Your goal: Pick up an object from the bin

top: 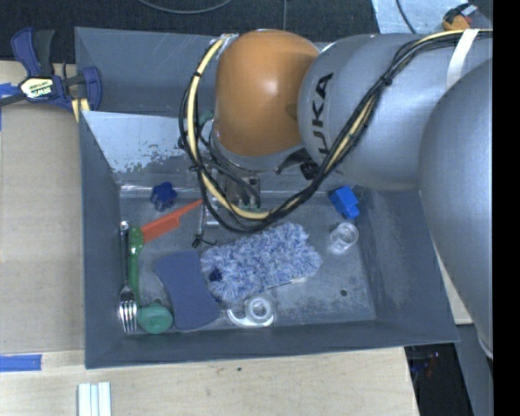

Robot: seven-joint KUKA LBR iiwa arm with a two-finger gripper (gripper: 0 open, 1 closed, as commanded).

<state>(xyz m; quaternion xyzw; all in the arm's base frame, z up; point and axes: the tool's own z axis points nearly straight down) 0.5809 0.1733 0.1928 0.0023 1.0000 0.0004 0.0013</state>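
One fuzzy cloth (one fork)

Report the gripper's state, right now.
Gripper: state cannot be told; it hangs beneath the orange wrist cover, by the upper left edge of the shaggy blue-and-white cloth.

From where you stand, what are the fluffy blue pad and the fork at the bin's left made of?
The fluffy blue pad: probably soft microfibre or chenille, matt, with nubbly tufts. The fork: shiny metal tines, likely steel; silver handle, apparently metal too.
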